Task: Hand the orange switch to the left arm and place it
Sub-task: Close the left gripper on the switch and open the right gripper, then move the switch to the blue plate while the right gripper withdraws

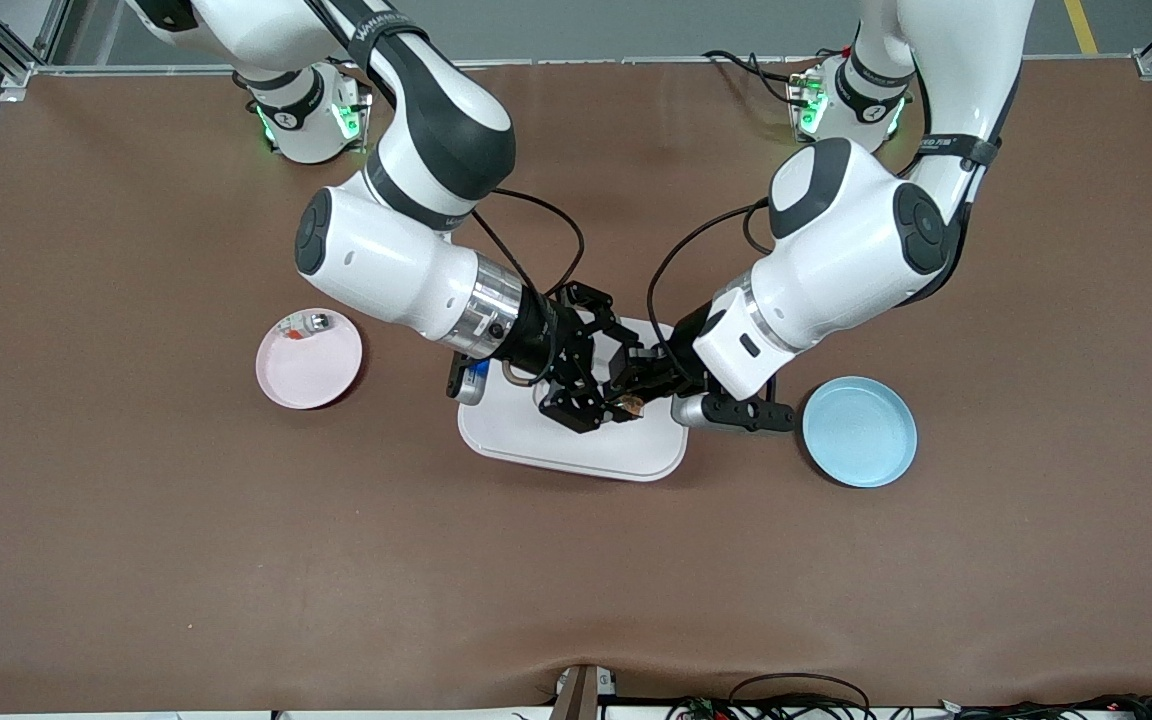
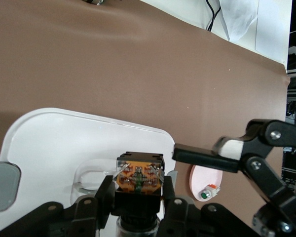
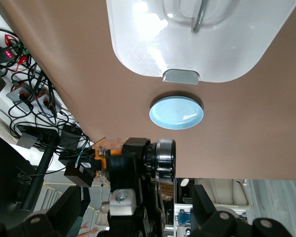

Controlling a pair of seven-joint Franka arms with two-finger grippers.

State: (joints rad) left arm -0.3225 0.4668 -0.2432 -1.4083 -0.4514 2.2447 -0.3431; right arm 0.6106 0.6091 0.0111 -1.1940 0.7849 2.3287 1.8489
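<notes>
The orange switch, a small black block with an orange face, is up in the air over the white box. My left gripper is shut on it, and the left wrist view shows the orange switch pinched between the two black fingers of the left gripper. My right gripper is open, with its fingers spread wide on either side of the switch and the left fingertips. In the right wrist view the orange switch sits between the open fingers of the right gripper. One right finger stands apart from the switch.
The box has grey side latches and a recessed handle. A pink plate holding a green-and-silver part lies toward the right arm's end. A blue plate lies toward the left arm's end, beside the box.
</notes>
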